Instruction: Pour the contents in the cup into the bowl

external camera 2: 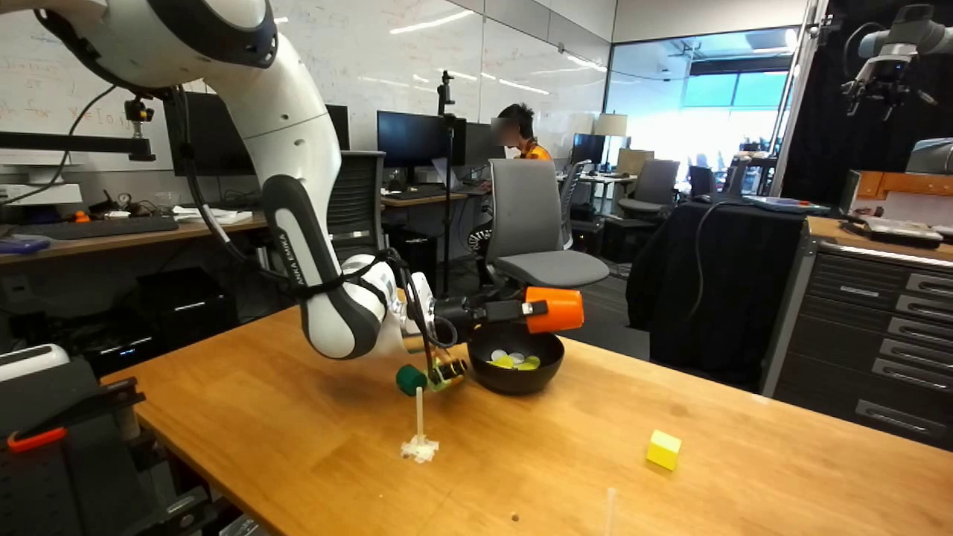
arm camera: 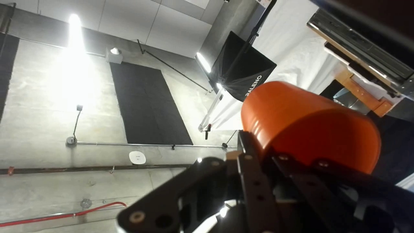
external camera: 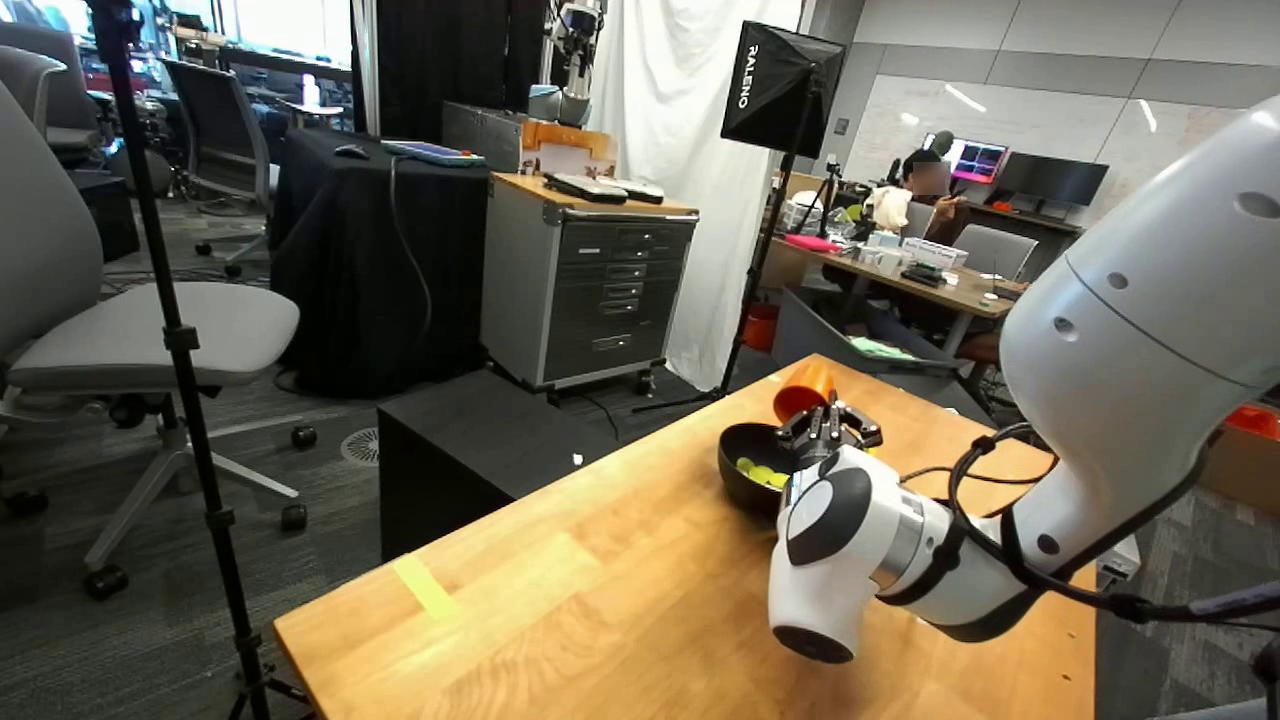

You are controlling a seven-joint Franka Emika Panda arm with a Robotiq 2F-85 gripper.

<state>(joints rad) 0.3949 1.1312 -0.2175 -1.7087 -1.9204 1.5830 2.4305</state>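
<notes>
The orange cup (external camera 2: 557,310) is on its side above the far edge of the black bowl (external camera 2: 514,383) in an exterior view. It also shows in an exterior view (external camera: 812,380), its mouth turned toward the bowl (external camera: 742,485). Pale yellow and whitish round pieces, the contents (external camera 2: 521,362), lie in the bowl; they also show in an exterior view (external camera: 760,473). My gripper (external camera 2: 530,308) is shut on the cup near its mouth. In the wrist view the fingers (arm camera: 258,152) press on the cup wall (arm camera: 284,103); the inside I can see shows no pieces, part is hidden.
A yellow cube (external camera 2: 663,450) sits on the wooden table (external camera 2: 551,461). A thin white stick (external camera 2: 419,417) stands on the table near the wrist. A green knob-like object (external camera 2: 411,380) is by the wrist. Yellow tape (external camera: 425,588) marks the table near its edge.
</notes>
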